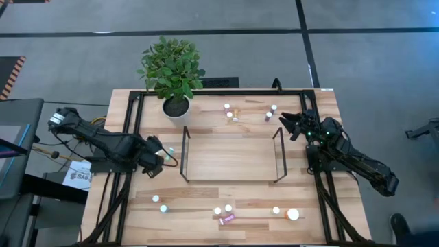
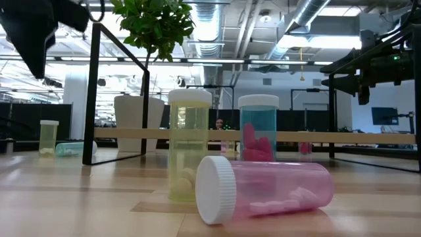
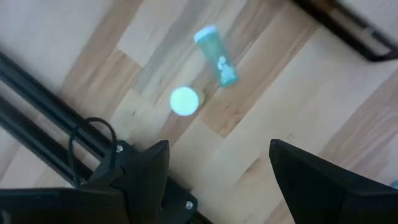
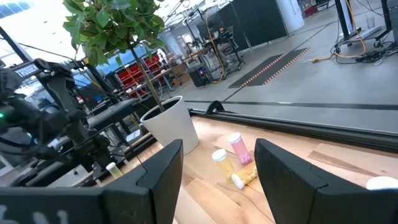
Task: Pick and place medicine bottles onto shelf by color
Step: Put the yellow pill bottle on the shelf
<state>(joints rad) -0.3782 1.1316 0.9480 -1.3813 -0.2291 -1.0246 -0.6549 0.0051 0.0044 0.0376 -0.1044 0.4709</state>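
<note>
Beside the shelf (image 1: 230, 156), left end effector (image 1: 164, 156), fingers apart.

My left gripper (image 1: 160, 158) hangs just off the shelf's (image 1: 230, 158) left end, and my right gripper (image 1: 293, 123) off its far right corner. Between them the shelf lies bare. Beyond my right gripper, bottles (image 1: 230, 112) cluster along the far edge, with the plant pot (image 1: 176, 108) farther left. Nearer than my left gripper, two bottles (image 3: 200, 71) lie below it; more (image 1: 225, 214) line the near edge.
</note>
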